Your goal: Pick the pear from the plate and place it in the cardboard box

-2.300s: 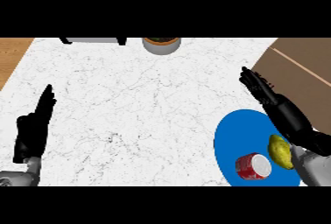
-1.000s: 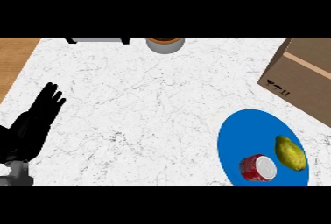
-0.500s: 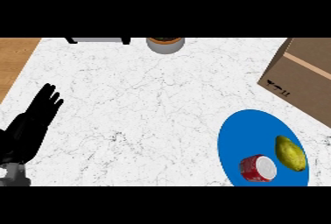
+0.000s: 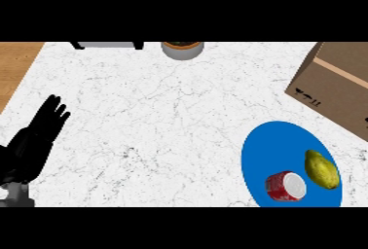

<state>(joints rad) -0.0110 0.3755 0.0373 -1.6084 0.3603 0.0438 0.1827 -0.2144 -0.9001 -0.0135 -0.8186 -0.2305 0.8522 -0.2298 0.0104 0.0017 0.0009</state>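
At near right the pear (image 4: 322, 168) sits on its plate (image 4: 262, 151), box (image 4: 338, 82) just beyond; left robot hand (image 4: 32, 143) rests open and empty, out of reach.

cardboard box (image 4: 338, 82) above plate (image 4: 262, 151): cropped at right edge | plate: lower rim cropped | round container (image 4: 182, 48) far above-left of plate: upper part cropped; contents unclear

The right robot hand, earlier over the plate (image 4: 255, 146) beside the pear (image 4: 322, 168), has left the view. The left robot hand (image 4: 32, 141) has turned flatter, with its fingers now spread.
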